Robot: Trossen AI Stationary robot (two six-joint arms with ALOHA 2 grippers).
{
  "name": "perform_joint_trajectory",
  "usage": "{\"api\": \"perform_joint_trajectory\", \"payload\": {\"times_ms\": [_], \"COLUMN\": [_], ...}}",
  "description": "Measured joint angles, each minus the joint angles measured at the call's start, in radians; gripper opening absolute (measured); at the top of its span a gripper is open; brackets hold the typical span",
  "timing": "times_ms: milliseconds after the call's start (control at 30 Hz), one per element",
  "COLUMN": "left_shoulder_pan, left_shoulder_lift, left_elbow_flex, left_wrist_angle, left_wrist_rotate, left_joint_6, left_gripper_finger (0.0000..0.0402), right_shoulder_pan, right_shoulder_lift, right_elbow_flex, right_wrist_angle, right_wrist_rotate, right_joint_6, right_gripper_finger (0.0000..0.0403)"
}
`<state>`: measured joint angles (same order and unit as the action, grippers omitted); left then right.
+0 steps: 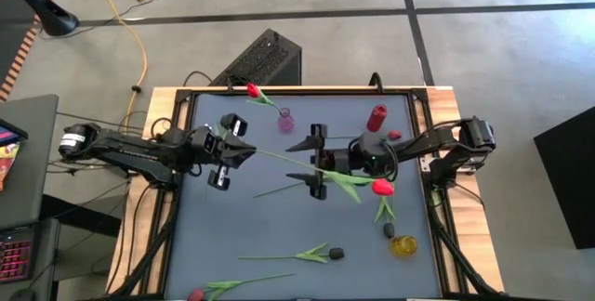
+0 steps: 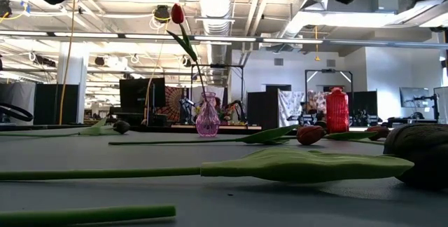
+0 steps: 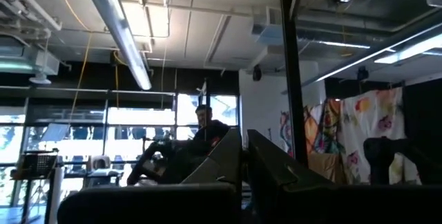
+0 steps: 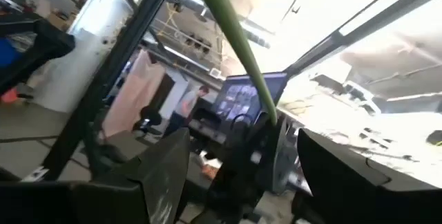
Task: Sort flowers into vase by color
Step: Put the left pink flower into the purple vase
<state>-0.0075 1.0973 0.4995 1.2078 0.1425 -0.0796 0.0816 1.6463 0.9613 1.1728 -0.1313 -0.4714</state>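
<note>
left gripper: over the left-middle of the table, fingers pressed together, holding the end of a red tulip's long green stem
right gripper: mid-table, fingers part open; the red tulip's head is by it, its stem running between the fingers, nothing clamped
pink vase: near the back edge; one red tulip standing in it, leaning
red vase: back right, upright, nothing in it that i can make out
yellow vase: front right; can't tell if it's lying or standing
loose flowers: dark-headed one front-middle; another red one at the front edge; small red head beside the red vase
table: grey mat, wooden rim
</note>
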Motion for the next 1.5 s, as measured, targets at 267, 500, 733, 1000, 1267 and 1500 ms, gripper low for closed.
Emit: {"api": "perform_joint_trajectory", "payload": {"times_ms": [267, 500, 733, 1000, 1267, 1500], "left_shoulder_pan": [0.000, 0.000, 0.000, 0.000, 0.000, 0.000], "left_shoulder_lift": [0.000, 0.000, 0.000, 0.000, 0.000, 0.000], "left_elbow_flex": [0.000, 0.000, 0.000, 0.000, 0.000, 0.000], "left_wrist_angle": [-0.013, -0.031, -0.032, -0.030, -0.030, -0.033], "left_wrist_rotate": [-0.005, -0.073, -0.078, -0.106, -0.139, -0.147], "left_joint_6": [-0.002, -0.013, -0.013, -0.022, -0.034, 0.024], "left_gripper_finger": [0.0000, 0.0000, 0.0000, 0.0000, 0.0000, 0.0034], "right_shoulder_pan": [0.010, 0.009, 0.009, 0.008, 0.008, 0.004], "right_shoulder_lift": [0.000, 0.000, 0.001, 0.002, 0.002, -0.012], "right_elbow_flex": [0.026, 0.053, 0.057, 0.057, 0.057, 0.057], "right_wrist_angle": [-0.002, -0.002, 0.000, 0.007, 0.019, -0.035], "right_wrist_rotate": [0.058, 0.062, 0.062, 0.082, 0.082, 0.088], "right_joint_6": [-0.053, -0.053, -0.053, -0.053, -0.061, -0.034], "right_gripper_finger": [0.0290, 0.0285, 0.0244, 0.0141, 0.0051, 0.0025]}}
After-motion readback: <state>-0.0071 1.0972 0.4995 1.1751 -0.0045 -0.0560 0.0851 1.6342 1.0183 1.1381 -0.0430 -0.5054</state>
